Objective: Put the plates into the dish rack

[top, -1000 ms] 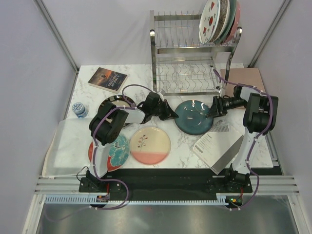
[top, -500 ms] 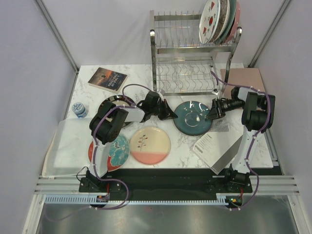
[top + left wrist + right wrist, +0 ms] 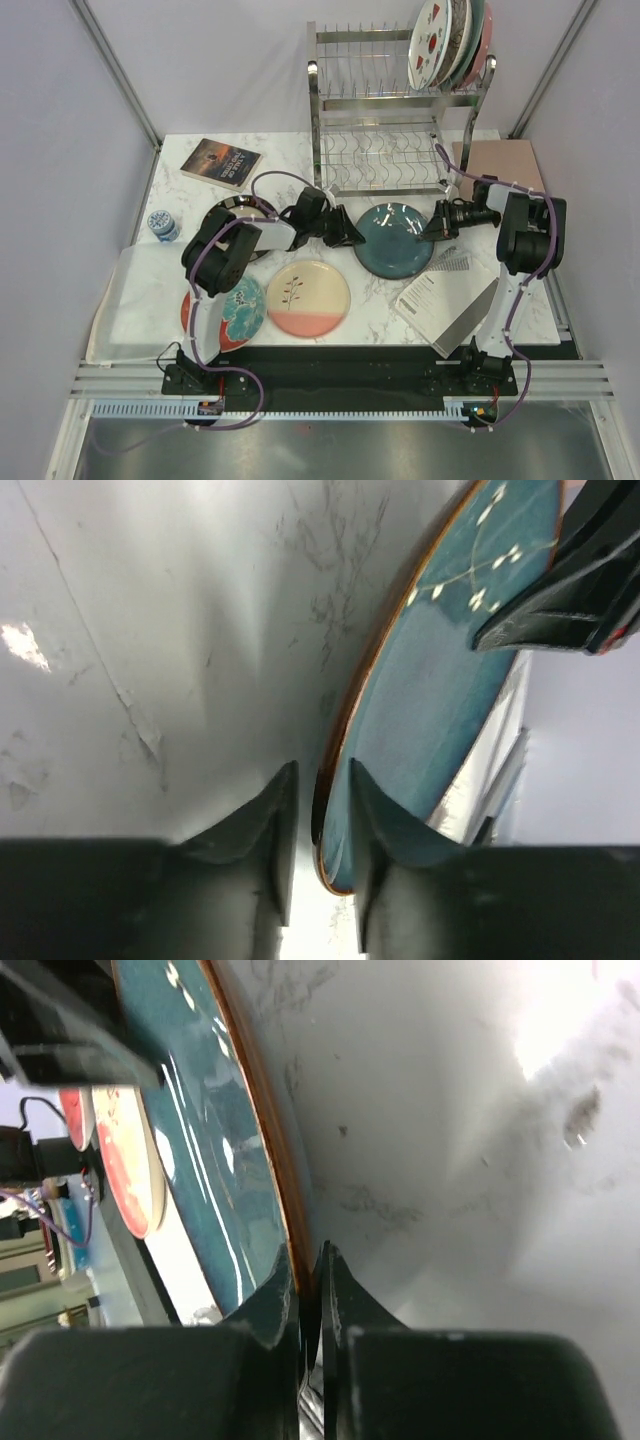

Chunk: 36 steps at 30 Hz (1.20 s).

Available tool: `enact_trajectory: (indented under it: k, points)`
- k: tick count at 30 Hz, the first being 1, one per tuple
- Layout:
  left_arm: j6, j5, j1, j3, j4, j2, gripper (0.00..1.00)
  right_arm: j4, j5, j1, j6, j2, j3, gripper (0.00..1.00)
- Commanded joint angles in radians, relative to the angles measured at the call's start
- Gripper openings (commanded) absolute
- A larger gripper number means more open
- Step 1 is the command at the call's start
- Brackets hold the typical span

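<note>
The dark teal plate (image 3: 395,238) (image 3: 440,680) (image 3: 200,1140) is in front of the dish rack (image 3: 395,120), held between both arms. My right gripper (image 3: 432,228) (image 3: 312,1290) is shut on its right rim. My left gripper (image 3: 350,237) (image 3: 320,825) is open, with the plate's left rim in the gap between its fingers. The cream-and-pink plate (image 3: 308,297) and the red plate (image 3: 225,312) lie near the front. A dark brown plate (image 3: 235,213) is partly hidden under the left arm. Several plates (image 3: 450,45) stand in the rack's upper right.
A book (image 3: 221,162) and a small blue-white cup (image 3: 163,225) sit at the back left. A clear tray (image 3: 130,300) lies at the left edge. A paper leaflet (image 3: 435,295) is at front right and a brown board (image 3: 500,160) stands beside the rack.
My left gripper has gone from shut on the teal plate's left rim to open. My right gripper has shut on the right rim. The plate has shifted slightly to the left.
</note>
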Motion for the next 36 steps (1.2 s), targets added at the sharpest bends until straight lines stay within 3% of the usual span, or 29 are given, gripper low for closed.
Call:
enact_trajectory:
  k: [1,4,9,15,18,23,24,25,28,29,31,34,36]
  points:
    - [0.100,-0.008,0.022,-0.021,-0.056,-0.072,0.56,0.037,-0.025,0.045,0.020,-0.086,0.011,0.00]
    - [0.194,0.050,0.098,-0.038,-0.168,-0.178,0.68,-0.118,-0.011,0.040,-0.038,-0.150,0.075,0.00]
    - [0.382,0.090,0.246,-0.119,-0.276,-0.432,0.71,-0.288,0.047,0.040,-0.095,-0.293,0.195,0.00]
    - [0.626,0.109,0.280,-0.136,-0.394,-0.659,0.73,-0.509,0.146,0.075,-0.111,-0.432,0.444,0.00]
    - [0.682,0.054,0.280,-0.156,-0.382,-0.700,0.73,-0.511,0.185,0.115,-0.057,-0.532,0.572,0.00]
    - [0.732,-0.026,0.284,-0.151,-0.331,-0.707,0.72,-0.376,0.379,0.251,0.087,-0.719,0.682,0.00]
    - [0.737,-0.035,0.287,-0.148,-0.325,-0.706,0.72,-0.283,0.419,0.289,0.133,-0.742,0.681,0.00]
    - [0.740,-0.042,0.286,-0.143,-0.319,-0.700,0.72,-0.214,0.559,0.310,0.253,-0.794,0.672,0.00]
    - [0.754,-0.048,0.287,-0.124,-0.311,-0.689,0.72,0.051,0.819,0.391,0.391,-0.853,0.630,0.00]
    - [0.754,-0.046,0.287,-0.114,-0.311,-0.680,0.72,0.102,0.942,0.408,0.397,-0.847,0.656,0.00]
    - [0.749,-0.052,0.287,-0.110,-0.311,-0.675,0.72,0.179,1.031,0.442,0.391,-0.774,0.739,0.00]
    - [0.728,-0.052,0.287,-0.116,-0.311,-0.675,0.72,0.176,1.128,0.486,0.359,-0.623,1.063,0.00]
    - [0.708,-0.051,0.287,-0.131,-0.285,-0.680,0.72,0.268,1.275,0.555,0.284,-0.574,1.101,0.00]
